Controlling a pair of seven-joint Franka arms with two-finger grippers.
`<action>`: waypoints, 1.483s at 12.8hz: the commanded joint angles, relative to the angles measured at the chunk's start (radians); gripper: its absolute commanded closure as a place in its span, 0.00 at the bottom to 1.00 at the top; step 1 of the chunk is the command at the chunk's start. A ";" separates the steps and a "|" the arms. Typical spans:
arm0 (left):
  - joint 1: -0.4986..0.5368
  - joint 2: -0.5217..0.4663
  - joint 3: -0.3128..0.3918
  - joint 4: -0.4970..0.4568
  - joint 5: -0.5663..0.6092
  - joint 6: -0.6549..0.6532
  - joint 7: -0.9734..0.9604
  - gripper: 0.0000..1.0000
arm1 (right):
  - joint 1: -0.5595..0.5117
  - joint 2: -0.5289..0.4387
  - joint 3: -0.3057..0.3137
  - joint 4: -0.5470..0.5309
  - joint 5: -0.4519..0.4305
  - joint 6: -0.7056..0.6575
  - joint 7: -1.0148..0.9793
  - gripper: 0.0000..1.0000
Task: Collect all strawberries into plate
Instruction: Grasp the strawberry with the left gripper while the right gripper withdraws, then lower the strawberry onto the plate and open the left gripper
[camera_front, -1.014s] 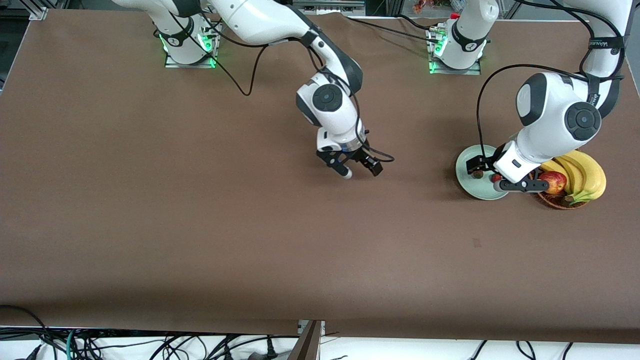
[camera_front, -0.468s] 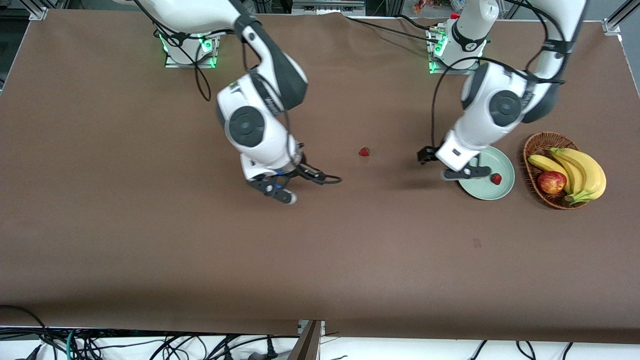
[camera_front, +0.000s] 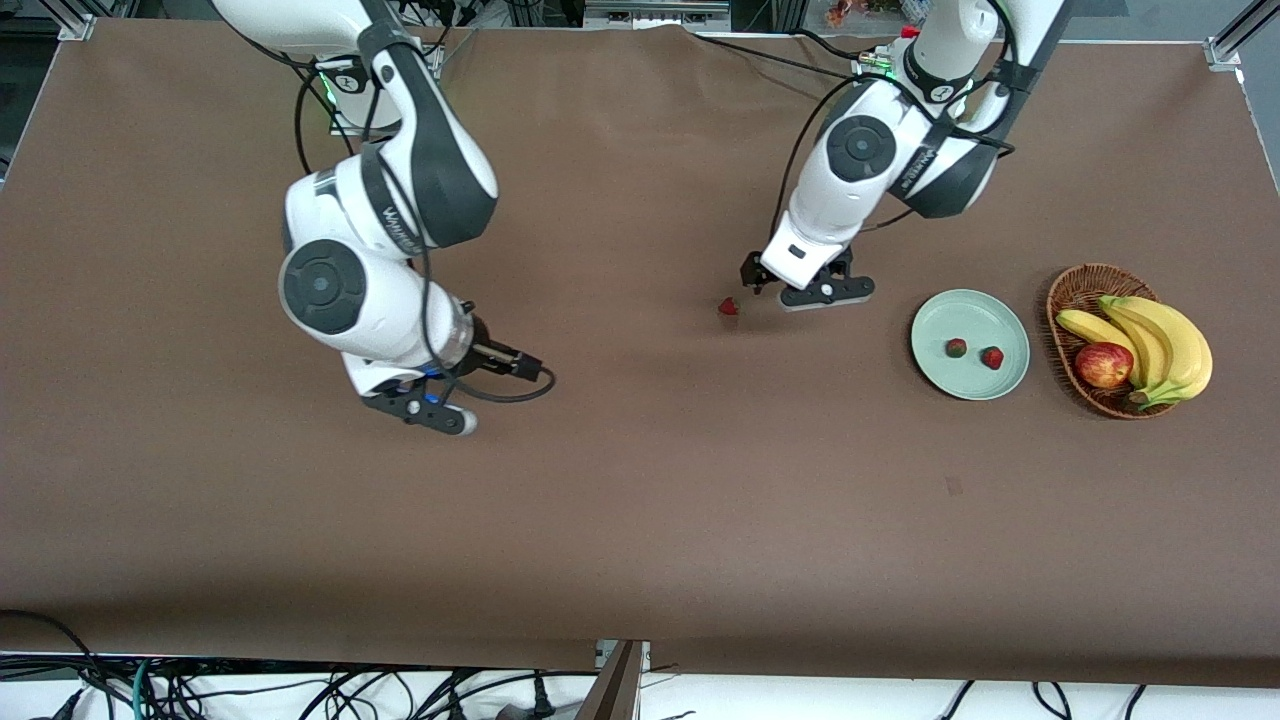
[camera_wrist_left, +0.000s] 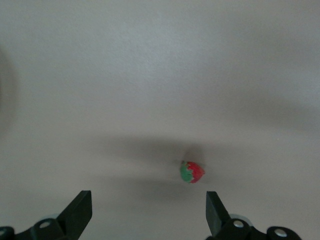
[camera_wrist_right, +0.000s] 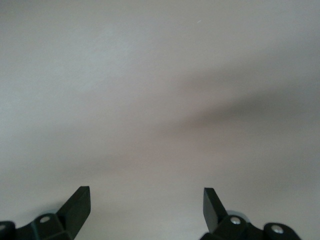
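One strawberry (camera_front: 728, 306) lies on the brown table near its middle. My left gripper (camera_front: 812, 292) hangs open and empty just beside it, on the plate's side. In the left wrist view the strawberry (camera_wrist_left: 192, 172) lies just ahead of the open gripper (camera_wrist_left: 148, 205), off toward one fingertip. Two more strawberries (camera_front: 957, 348) (camera_front: 992, 357) lie in the mint-green plate (camera_front: 1012, 322). My right gripper (camera_front: 425, 408) is open and empty over bare table toward the right arm's end. The right wrist view shows only bare table past the gripper (camera_wrist_right: 145, 200).
A brown wicker basket (camera_front: 1075, 285) with bananas (camera_front: 1160, 345) and a red apple (camera_front: 1103, 364) stands beside the plate, at the left arm's end of the table.
My left gripper moved from over the plate to beside the loose strawberry. My right gripper drew away from the table's middle toward its own end. Both strawberries in the plate now show.
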 joint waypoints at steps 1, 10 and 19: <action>-0.040 0.067 -0.006 -0.020 0.119 0.063 -0.162 0.00 | 0.010 -0.058 -0.011 -0.044 -0.002 -0.033 -0.011 0.01; -0.086 0.340 -0.003 0.082 0.368 0.198 -0.465 0.00 | 0.010 -0.230 -0.131 -0.158 -0.010 -0.136 -0.227 0.01; -0.088 0.357 0.005 0.090 0.369 0.197 -0.483 0.68 | 0.002 -0.446 -0.211 -0.303 -0.108 -0.226 -0.393 0.01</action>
